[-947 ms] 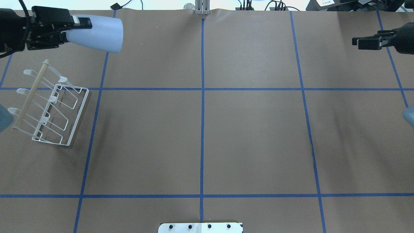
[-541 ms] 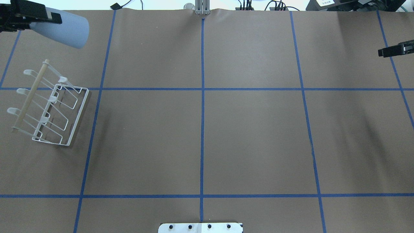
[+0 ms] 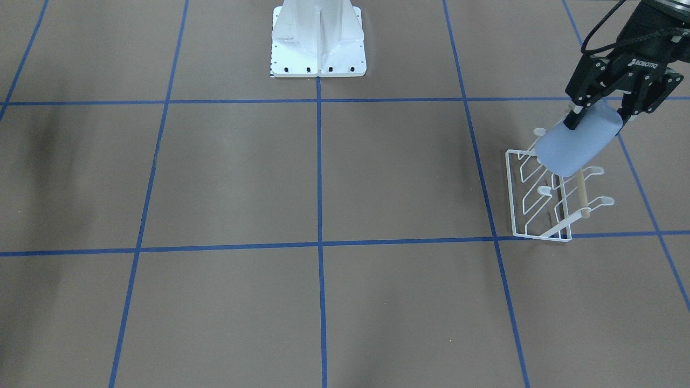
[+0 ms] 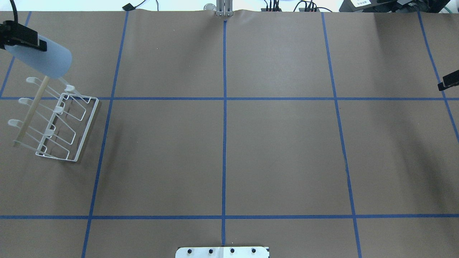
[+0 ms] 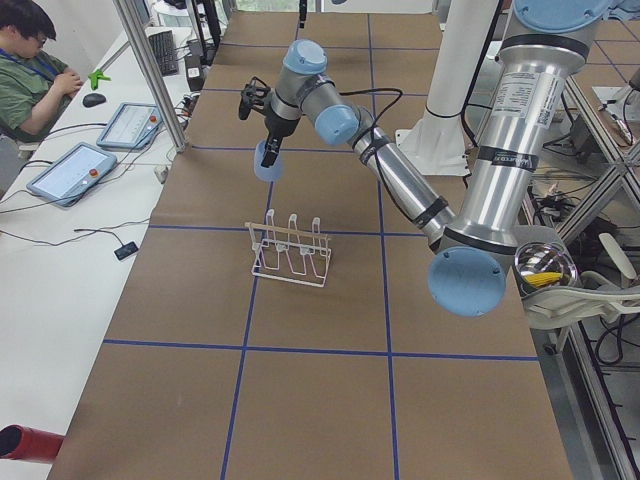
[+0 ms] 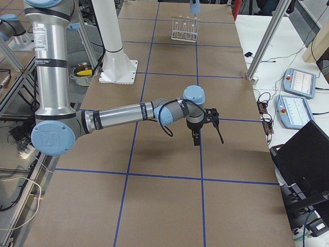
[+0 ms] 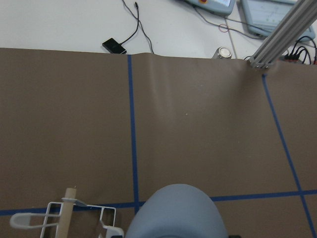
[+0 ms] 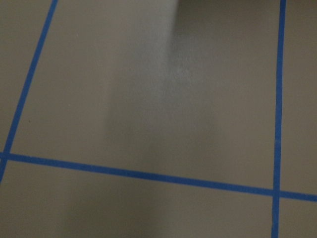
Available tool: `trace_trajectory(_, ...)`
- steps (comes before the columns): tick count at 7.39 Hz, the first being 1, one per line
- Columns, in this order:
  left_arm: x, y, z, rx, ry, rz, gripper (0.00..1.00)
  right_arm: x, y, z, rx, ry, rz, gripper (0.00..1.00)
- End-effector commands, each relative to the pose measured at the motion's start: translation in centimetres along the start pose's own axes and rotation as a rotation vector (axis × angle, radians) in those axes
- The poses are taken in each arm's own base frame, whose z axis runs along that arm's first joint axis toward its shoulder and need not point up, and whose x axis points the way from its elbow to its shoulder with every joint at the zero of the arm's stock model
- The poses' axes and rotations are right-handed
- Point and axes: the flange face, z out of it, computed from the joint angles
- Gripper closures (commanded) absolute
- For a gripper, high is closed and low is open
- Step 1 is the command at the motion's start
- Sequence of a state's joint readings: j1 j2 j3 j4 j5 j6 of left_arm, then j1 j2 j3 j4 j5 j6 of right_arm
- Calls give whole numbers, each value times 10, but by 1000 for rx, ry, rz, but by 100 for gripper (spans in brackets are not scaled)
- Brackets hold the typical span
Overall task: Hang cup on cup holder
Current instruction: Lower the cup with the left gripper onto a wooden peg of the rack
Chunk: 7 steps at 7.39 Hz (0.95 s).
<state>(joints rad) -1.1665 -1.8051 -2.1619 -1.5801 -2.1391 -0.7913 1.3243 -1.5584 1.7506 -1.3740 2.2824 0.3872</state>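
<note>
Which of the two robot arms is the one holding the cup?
The left arm: its jaws clamp the pale blue cup just above the rack's end. The right arm, far from the rack, carries nothing.

The left arm reaches far left. The black left gripper tilts downward, fingers clamped on a pale blue-grey tapered plastic cup. The right arm stretches right; the right gripper points down, finger spacing unclear.
</note>
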Motion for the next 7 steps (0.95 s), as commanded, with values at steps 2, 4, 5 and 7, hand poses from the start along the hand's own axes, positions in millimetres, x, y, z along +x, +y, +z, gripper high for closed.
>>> trace_trajectory(2,10,-16,35,-120,-96,-36,100,14,9,6,-81,5,74,0)
trace_trajectory(4,4,-25,53,-139,-120,-52,100,11,6,4,-69,3,66,0)
trace_trajectory(5,0,-27,62,-148,-129,-52,100,5,1,1,-59,2,66,0)
trace_trajectory(7,-11,-31,79,-174,-150,-42,100,10,6,3,-63,11,72,0)
